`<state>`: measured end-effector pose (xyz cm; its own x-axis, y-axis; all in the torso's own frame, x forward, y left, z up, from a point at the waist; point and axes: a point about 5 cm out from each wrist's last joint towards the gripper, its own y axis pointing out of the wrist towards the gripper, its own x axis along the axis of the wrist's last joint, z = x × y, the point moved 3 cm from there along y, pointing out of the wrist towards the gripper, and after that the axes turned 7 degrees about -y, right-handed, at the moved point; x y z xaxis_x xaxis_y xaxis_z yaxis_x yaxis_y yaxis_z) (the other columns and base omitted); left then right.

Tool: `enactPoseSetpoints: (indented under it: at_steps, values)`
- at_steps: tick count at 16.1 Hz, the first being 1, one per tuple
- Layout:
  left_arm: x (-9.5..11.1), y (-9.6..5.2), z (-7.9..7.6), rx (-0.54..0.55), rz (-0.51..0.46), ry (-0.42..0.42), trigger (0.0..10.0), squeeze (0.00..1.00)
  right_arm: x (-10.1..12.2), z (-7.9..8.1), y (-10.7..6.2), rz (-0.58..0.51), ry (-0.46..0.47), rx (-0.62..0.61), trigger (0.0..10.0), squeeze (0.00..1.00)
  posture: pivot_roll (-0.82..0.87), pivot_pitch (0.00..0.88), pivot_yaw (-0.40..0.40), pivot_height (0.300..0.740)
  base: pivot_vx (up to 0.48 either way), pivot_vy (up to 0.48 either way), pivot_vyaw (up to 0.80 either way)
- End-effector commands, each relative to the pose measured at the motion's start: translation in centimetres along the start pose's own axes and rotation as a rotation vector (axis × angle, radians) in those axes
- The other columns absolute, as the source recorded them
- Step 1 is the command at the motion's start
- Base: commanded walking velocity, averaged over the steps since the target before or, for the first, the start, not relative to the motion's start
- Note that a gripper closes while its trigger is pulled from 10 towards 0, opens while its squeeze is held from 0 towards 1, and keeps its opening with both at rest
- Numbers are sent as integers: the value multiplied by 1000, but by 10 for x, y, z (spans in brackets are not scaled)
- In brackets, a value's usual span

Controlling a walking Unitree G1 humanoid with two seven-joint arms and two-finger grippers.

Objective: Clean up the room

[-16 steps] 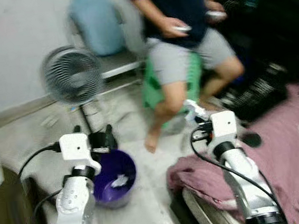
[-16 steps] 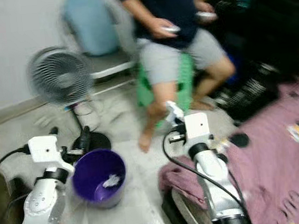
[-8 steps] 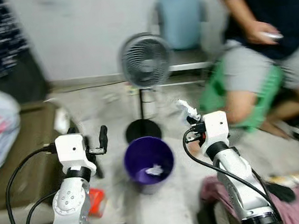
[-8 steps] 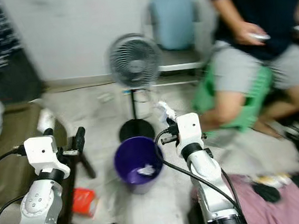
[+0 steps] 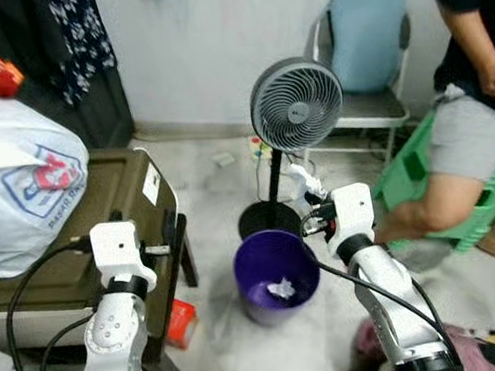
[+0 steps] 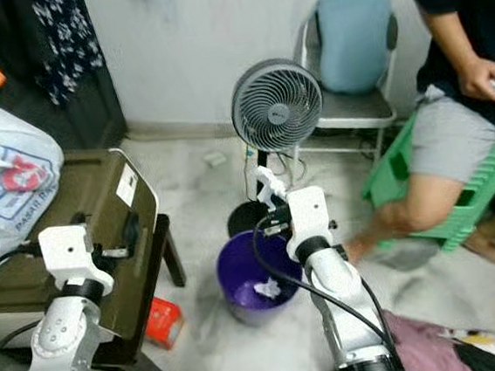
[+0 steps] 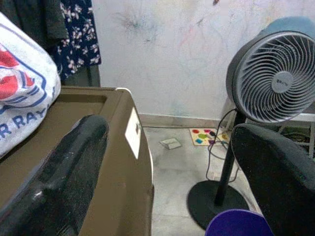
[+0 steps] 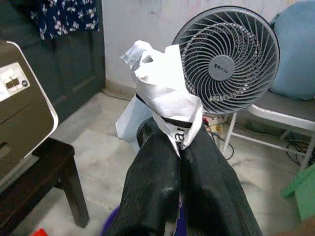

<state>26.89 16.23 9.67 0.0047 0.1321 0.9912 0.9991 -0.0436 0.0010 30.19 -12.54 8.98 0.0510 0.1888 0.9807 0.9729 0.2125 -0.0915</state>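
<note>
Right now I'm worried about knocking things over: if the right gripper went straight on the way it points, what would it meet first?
Probably the fan. The right gripper, shut on the white wrapper, points at its grille; depth is unclear, but nothing else shows between.

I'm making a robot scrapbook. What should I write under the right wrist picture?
Right gripper pinches crumpled white paper above the purple bin, the grey fan behind.

Soft even indoor light, pale wall [image 5: 198, 41] bright, dark corner at the robot's left murky, faint shadows on the floor [image 6: 194, 177], mild blur at edges, close black fingers [image 7: 64, 172] out of focus
</note>
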Motion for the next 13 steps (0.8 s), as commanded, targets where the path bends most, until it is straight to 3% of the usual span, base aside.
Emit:
enactPoseSetpoints:
  at_steps: [1, 6, 12, 13]
  values:
    - [0, 1, -4, -9, 3, 0, 10000, 0, 1, -6, 0, -2, -2, -15, 10000, 0, 51, 0, -43, 740, 0, 0, 0]
    - [1, 2, -6, -21, -5, -7, 10000, 0, -1, -7, 2, 9, 14, -15, 10000, 0, 51, 0, -44, 740, 0, 0, 0]
    - [1, 3, -8, -32, -9, -16, 10000, 0, -3, -8, 2, 18, 18, -19, 10000, 0, 51, 0, -44, 740, 0, 0, -745]
    - [2, 3, -8, -35, -10, -16, 10000, 0, -4, -8, 2, 18, 21, -19, 10000, 0, 51, 0, -44, 740, 0, 0, 0]
